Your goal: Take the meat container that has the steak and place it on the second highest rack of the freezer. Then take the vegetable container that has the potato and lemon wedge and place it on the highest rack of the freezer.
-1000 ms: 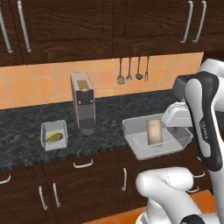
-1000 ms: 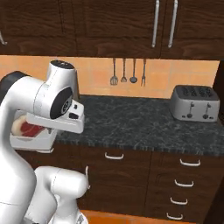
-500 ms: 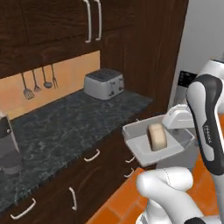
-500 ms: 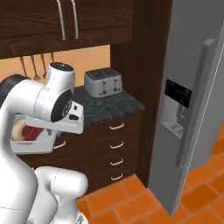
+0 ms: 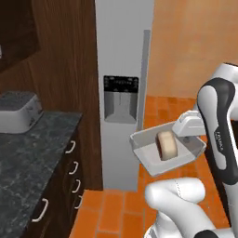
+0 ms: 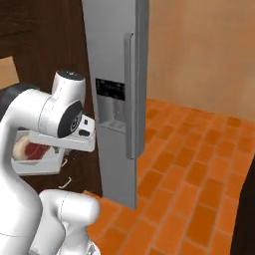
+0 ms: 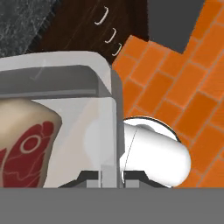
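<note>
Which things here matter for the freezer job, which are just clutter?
In play:
- meat container, clamped at its wall by the shut tool
- steak inside it
- freezer, door open

Just lying about:
- toaster on the dark counter
- wood drawers under it

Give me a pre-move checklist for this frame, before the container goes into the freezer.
1. Jaws clamped on the meat container wall: ok, gripper shut on it.
2. Steak inside the container: ok.
3. Container roughly level: ok.
4. Freezer door open: ok, already standing open.
5. Second highest rack free: cannot tell, interior hidden.
6. Free hand for the door: not needed, it is already open.
</note>
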{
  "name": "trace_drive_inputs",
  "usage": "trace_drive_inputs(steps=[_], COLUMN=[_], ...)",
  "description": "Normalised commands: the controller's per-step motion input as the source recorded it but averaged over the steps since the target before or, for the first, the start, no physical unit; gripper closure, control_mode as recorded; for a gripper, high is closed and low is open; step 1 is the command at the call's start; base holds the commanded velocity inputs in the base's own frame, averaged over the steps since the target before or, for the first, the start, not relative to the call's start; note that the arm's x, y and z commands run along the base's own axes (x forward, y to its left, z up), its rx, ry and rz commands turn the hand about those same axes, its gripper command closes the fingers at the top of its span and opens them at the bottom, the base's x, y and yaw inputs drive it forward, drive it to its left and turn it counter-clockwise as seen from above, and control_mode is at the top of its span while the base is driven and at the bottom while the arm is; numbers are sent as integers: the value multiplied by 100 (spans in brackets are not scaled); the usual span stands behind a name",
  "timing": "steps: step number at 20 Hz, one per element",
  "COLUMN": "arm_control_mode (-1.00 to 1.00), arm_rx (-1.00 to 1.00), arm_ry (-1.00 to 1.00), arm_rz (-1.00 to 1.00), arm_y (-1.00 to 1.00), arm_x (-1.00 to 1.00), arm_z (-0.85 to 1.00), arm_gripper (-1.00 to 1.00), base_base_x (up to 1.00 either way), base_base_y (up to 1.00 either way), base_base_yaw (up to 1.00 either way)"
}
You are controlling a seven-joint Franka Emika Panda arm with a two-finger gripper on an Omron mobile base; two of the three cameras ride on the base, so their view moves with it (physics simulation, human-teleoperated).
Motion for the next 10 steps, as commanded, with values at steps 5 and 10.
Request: trace_drive_inputs(steps=[5, 10], arm_control_mode=[100, 100], arm_rx=[0, 0], arm_ry=[0, 0], arm_rz=[0, 0], arm_y=[0, 0], arm_x=[0, 0], arm_z=[0, 0], arm_gripper=[100, 100], base_base_x=[2, 74], base_base_y=[-45, -33], base_base_yaw=[-79, -45])
